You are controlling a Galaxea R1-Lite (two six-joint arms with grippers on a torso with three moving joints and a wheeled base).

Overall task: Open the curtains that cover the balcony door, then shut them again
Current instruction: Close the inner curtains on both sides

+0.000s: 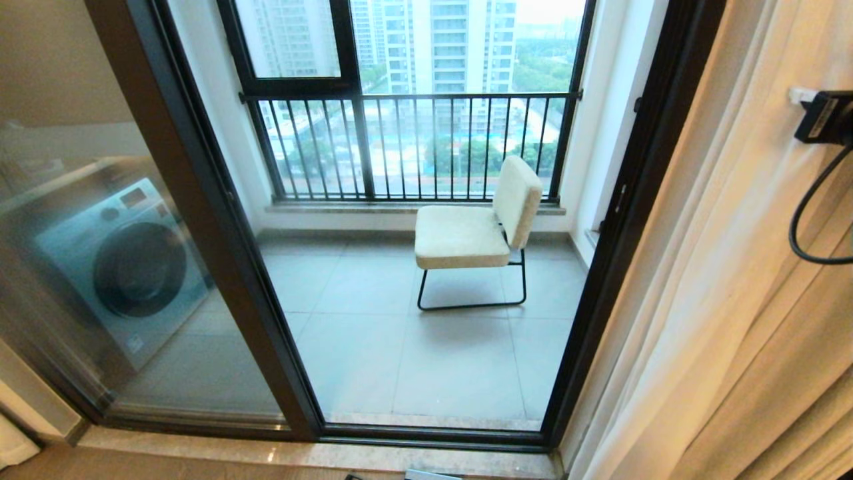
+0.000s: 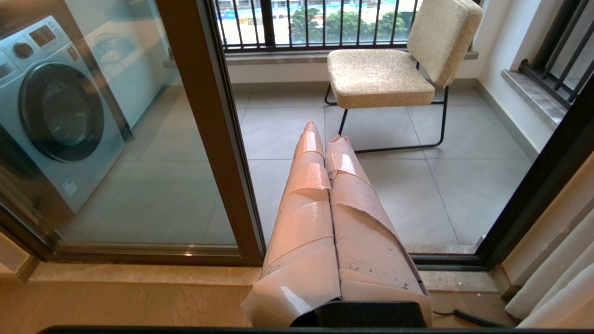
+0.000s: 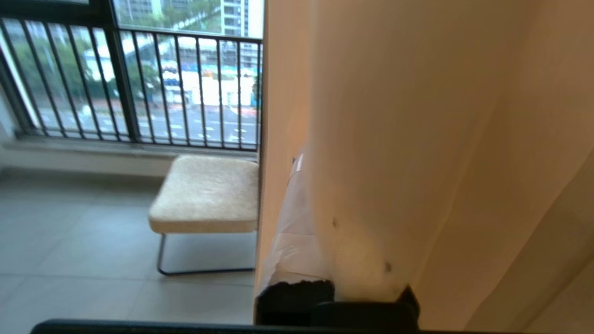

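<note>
The floor-length cream pleated curtains hang gathered at the right side of the tall dark-framed glass balcony door, whose panes stand uncovered. The right hand is raised at the drape's edge — its taped fingers clamped on a fold of the cream fabric. The left hand hangs low before the door sill, fingers pressed together, holding nothing. Beyond the glass: a cream cushioned chair on grey tiles and a silver front-loading washing machine.

Right fingers behind curtains
</note>
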